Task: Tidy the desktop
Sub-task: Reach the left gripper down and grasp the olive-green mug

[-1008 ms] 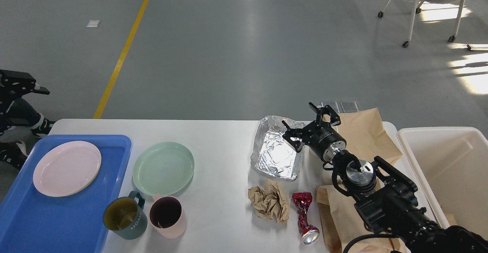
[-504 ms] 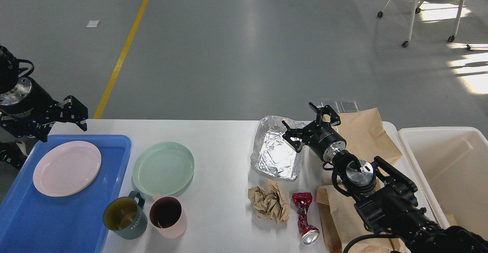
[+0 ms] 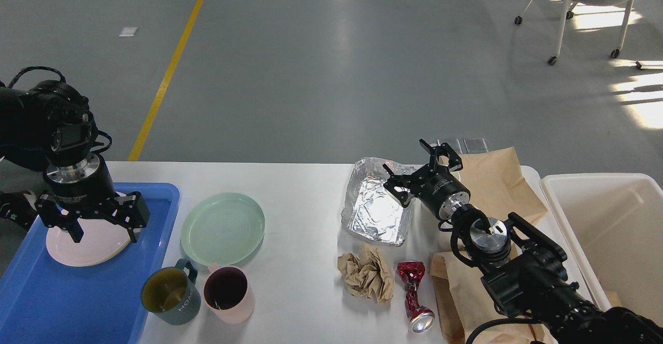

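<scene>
Your left end effector [image 3: 101, 221] hangs spread, seemingly empty, over the pink plate [image 3: 88, 243]; swing right to the green plate [image 3: 222, 228], pinching its rim.

1. desktop [image 3: 305, 219]: large white rectangular top, rounded corners, matte, lying flat.
2. Spreads beneath both pincers: left gripper [image 3: 98, 222] over its left end, right gripper [image 3: 422, 170] over its far right part.
</scene>
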`<state>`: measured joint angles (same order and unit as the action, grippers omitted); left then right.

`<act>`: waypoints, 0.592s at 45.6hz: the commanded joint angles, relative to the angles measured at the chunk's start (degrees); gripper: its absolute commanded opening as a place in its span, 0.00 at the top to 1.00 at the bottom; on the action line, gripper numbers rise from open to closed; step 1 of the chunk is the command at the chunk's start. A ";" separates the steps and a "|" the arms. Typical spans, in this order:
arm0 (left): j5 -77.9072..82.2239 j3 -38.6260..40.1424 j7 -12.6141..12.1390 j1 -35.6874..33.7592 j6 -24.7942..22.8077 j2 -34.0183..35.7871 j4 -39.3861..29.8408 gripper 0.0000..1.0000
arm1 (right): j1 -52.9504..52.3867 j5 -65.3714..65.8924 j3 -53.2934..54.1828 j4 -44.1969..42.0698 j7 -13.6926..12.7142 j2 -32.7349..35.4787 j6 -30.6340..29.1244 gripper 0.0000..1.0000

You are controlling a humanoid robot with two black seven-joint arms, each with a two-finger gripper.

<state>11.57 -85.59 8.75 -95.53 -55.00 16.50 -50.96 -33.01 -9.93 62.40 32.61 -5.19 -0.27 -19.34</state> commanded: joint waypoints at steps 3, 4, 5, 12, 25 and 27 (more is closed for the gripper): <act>-0.06 0.77 0.04 3.33 0.00 -1.47 0.24 0.04 | 0.05 0.00 0.00 0.00 0.00 0.00 0.00 0.00; -0.06 1.04 0.04 3.76 0.00 -1.73 0.42 0.04 | 0.05 0.00 0.00 0.00 0.00 0.00 0.00 0.00; -0.06 1.39 0.04 4.20 0.00 -2.08 0.51 0.03 | 0.05 0.00 0.00 0.00 0.00 0.00 0.00 0.00; -0.15 4.55 0.12 6.14 0.00 -2.61 0.86 0.03 | 0.05 0.00 0.00 0.00 0.00 0.00 0.00 0.00; -0.15 5.26 0.21 8.16 0.00 -5.86 1.04 0.03 | -0.03 0.00 0.00 0.00 0.00 0.00 0.00 0.00; -0.15 5.17 0.21 8.60 0.00 -6.30 1.04 0.03 | -0.04 0.00 0.00 0.00 0.00 0.00 0.00 0.00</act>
<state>11.35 -80.33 9.02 -87.59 -54.99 11.39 -49.93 -32.98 -9.93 62.40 32.61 -5.18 -0.26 -19.34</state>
